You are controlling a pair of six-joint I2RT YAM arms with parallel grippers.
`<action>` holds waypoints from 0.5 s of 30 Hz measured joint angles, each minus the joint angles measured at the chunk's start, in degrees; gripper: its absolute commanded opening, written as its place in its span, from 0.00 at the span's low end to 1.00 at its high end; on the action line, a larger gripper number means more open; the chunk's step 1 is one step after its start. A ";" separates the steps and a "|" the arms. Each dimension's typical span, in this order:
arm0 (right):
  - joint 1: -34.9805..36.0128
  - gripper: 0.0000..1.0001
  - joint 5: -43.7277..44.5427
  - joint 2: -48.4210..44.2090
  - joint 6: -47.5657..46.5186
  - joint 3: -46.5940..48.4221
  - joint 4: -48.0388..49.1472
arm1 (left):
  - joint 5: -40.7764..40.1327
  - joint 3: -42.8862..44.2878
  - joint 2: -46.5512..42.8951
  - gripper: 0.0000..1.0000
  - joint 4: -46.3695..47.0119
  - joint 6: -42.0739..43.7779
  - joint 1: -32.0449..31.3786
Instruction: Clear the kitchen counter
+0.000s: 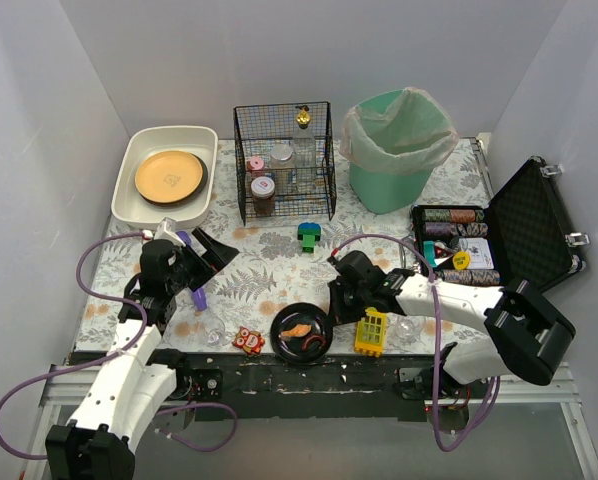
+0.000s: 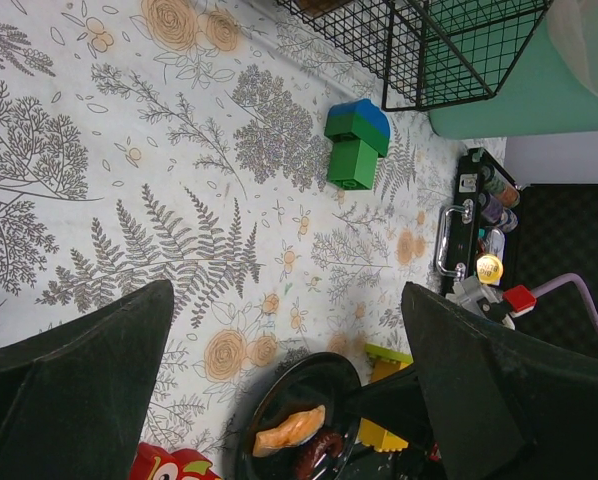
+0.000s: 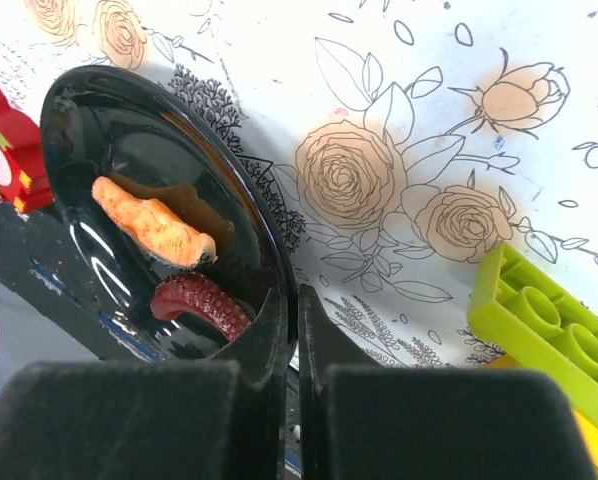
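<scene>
**Right pincer is pinching the black plate**

The kitchen counter (image 1: 279, 262), a big flat table under soft white cloth with printed leaves and flowers, is lying in front of both arms. Near its scuffed black front edge a shiny round black plate (image 3: 129, 150) is sitting. It is holding a bumpy orange food piece (image 3: 154, 222) and a curly dark red piece (image 3: 199, 305). The right pincer (image 3: 291, 300) is squeezing almost closed on the plate's thin rim. Its arm is stretching low and sideways across the counter. The left pincer (image 2: 287, 300) is standing wide open above the cloth, gripping nothing. Its arm is bending up at the elbow. A bumpy lime plastic block (image 3: 544, 330) is lying beside the plate.
</scene>
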 measured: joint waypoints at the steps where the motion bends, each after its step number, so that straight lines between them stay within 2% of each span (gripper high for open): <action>1: 0.00 0.01 -0.26 -0.11 0.37 0.00 0.26 | 0.02 -0.17 -0.28 0.98 0.00 -0.02 0.00; 9: -0.20 0.01 1.84 -4.22 3.34 0.94 -2.51 | 0.22 -0.79 -1.29 0.98 -0.57 -0.66 0.00; 15: -4.22 0.01 2.21 -7.91 6.19 4.17 -5.90 | 0.24 -0.79 -1.33 0.98 -0.68 -0.90 0.00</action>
